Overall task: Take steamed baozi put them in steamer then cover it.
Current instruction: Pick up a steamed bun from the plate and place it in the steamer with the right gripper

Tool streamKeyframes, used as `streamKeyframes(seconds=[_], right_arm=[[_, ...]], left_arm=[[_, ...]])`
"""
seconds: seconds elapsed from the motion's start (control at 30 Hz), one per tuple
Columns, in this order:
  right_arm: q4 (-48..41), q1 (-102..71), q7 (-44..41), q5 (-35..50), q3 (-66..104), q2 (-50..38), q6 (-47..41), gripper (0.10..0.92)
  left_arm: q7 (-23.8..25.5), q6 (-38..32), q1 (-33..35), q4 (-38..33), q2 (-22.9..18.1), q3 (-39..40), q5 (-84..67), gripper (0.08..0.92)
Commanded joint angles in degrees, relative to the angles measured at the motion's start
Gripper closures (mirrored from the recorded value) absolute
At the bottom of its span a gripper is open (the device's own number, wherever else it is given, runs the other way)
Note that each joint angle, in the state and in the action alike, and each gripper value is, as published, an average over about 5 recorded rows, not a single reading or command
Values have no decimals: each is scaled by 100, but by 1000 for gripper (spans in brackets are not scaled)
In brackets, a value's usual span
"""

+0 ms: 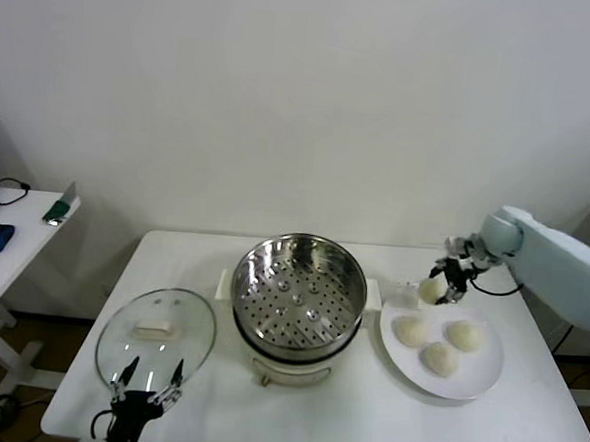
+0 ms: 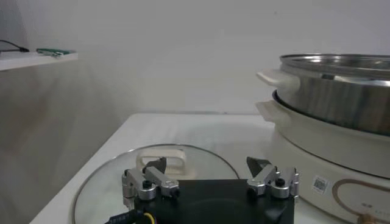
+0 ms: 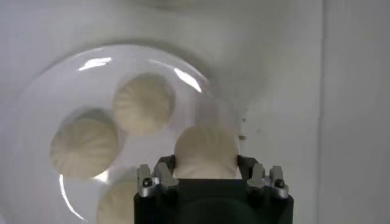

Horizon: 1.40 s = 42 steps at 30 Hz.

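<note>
My right gripper (image 1: 440,282) is shut on one cream-white baozi (image 1: 431,289) and holds it in the air above the far left edge of the white plate (image 1: 486,375). In the right wrist view the held baozi (image 3: 205,152) sits between the jaws of my right gripper (image 3: 205,163). Three more baozi (image 1: 410,331) (image 1: 463,336) (image 1: 440,359) lie on the plate, also in the right wrist view (image 3: 144,103) (image 3: 83,148). The steel steamer (image 1: 298,291) stands empty at the table's middle on its white base. My left gripper (image 1: 148,379) is open, low over the glass lid (image 1: 156,335).
The glass lid with its whitish handle (image 2: 161,161) lies flat on the table left of the steamer (image 2: 341,91). A side table (image 1: 3,238) with a blue mouse and cables stands at the far left. A wall is close behind the table.
</note>
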Motion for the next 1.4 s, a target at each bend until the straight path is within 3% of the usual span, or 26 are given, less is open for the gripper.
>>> streamKeyframes(seconds=[0.03,0.3,0.47,1.07,1.4], right_arm=[[1073,2690,-330,903,-1620,198,1142,349],[2599,3344,-41,561,-2043,909,2023,355],[2986,2835,210,-31,-1891,1452,2197,355],[950,883,713,-2193,-1206,2914,2687,350],[437,430,762,-2393,-1152,3090,2717,351]], left_arm=[[-3,13,22,-47,15,2,12,177],[-12,-8,50,-58,25,28,27,177],[-14,-4,36,-94,11,36,48,177],[-74,-108,52,-20,-67,62,162,177],[-84,-124,49,10,-26,55,121,177]])
